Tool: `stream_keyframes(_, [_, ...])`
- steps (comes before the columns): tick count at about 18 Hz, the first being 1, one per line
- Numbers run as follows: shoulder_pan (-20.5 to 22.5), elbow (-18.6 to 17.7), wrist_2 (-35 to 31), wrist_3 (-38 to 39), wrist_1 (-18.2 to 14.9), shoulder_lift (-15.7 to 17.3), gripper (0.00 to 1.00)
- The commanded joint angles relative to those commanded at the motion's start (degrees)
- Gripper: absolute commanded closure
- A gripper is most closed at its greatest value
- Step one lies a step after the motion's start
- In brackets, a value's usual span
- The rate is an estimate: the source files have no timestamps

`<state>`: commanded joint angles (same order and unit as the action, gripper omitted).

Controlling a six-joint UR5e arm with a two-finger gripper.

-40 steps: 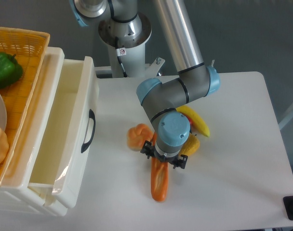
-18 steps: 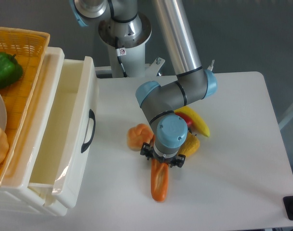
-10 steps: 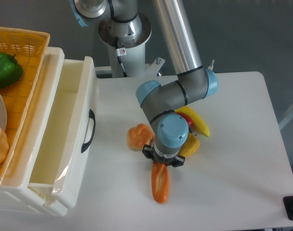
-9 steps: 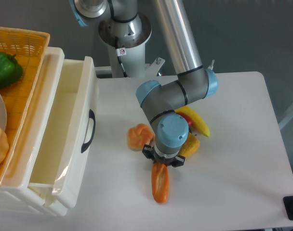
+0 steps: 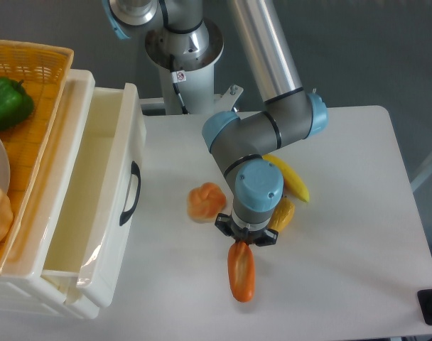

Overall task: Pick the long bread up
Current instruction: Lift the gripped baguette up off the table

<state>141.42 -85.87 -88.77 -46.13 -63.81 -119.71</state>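
The long bread (image 5: 241, 272) is a slim glossy orange-brown baguette at the front middle of the white table (image 5: 344, 249), pointing towards the camera. My gripper (image 5: 246, 240) points straight down and is shut on the bread's far end. The wrist hides that end and most of the fingers. I cannot tell whether the bread rests on the table or hangs just above it.
A round orange bun (image 5: 204, 202) lies just left of the gripper. A yellow banana (image 5: 292, 180) and a yellow-orange food item (image 5: 282, 214) lie just right of it. An open white drawer box (image 5: 95, 206) stands at the left, with a wicker basket (image 5: 38, 78) holding a green pepper (image 5: 6, 103).
The fingers have closed from wide apart onto the bread's far end. The gripper and the bread have since shifted a little to the right and towards the camera.
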Motion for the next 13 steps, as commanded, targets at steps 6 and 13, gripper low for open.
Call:
stream_keyframes(6, [-0.70, 0.62, 0.35, -4.84, -0.79, 3.87, 1.00])
stream_keyframes(13, [-1.23, 0.62, -0.17, -12.39, -4.92, 8.35, 1.00])
